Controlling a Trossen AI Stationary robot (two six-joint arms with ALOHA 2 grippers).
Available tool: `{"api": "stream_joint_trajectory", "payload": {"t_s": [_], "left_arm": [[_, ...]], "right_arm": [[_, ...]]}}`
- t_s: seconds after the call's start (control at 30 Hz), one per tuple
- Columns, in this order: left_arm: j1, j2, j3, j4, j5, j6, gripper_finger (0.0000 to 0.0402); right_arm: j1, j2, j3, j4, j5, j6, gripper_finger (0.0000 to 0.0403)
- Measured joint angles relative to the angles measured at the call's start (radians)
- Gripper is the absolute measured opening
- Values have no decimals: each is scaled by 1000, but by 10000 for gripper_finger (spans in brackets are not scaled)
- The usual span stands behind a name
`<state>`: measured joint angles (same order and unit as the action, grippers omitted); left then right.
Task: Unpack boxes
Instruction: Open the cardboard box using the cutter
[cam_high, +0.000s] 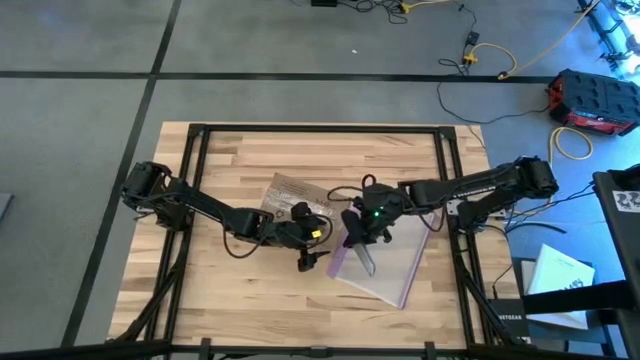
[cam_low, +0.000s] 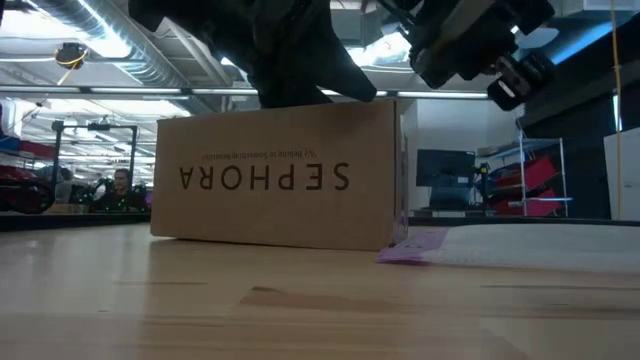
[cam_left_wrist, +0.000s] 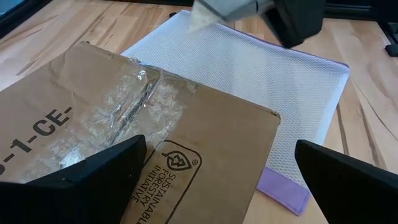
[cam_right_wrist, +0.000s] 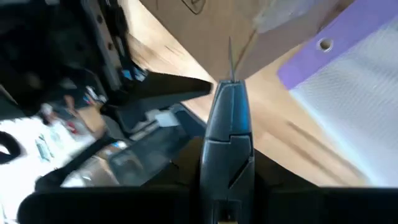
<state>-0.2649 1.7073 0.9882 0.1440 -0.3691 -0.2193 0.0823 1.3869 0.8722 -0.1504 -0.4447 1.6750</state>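
Observation:
The brown cardboard box (cam_low: 280, 175) stands on the table with its black SEPHORA lettering upside down in the low view; its taped top (cam_left_wrist: 143, 118) fills the left wrist view. My left gripper (cam_left_wrist: 217, 168) hovers open over that top, one finger above the cardboard and the other past the box's edge. My right gripper (cam_high: 365, 228) sits just right of the box, shut on a small grey knife-like tool (cam_right_wrist: 227, 118). The tool's thin blade (cam_right_wrist: 231, 59) points at the box's edge. My left gripper has one finger (cam_left_wrist: 93, 171) low over the box's taped top; whether it touches the cardboard, I cannot tell. My right gripper pinches the grey tool's handle (cam_right_wrist: 227, 162) between its two fingers, the fingers lying along it. The blade tip (cam_right_wrist: 231, 46) is in the air, clear of the box.
A clear mesh-patterned plastic bag (cam_high: 390, 265) with a purple zip edge (cam_left_wrist: 283, 186) lies flat on the table right of the box, under the right gripper. Black frame rails (cam_high: 300, 130) border the wooden table. Free wood lies along the near edge.

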Motion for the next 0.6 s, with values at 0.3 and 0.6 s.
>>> {"api": "stream_joint_trajectory", "payload": {"t_s": [0.3, 0.6], "left_arm": [[0, 0, 0, -2, 0, 38, 400], [0, 0, 0, -4, 0, 67, 400]], "right_arm": [[-17, 52, -1, 13, -109, 97, 51], [-66, 123, 58, 32, -155, 75, 51]]}}
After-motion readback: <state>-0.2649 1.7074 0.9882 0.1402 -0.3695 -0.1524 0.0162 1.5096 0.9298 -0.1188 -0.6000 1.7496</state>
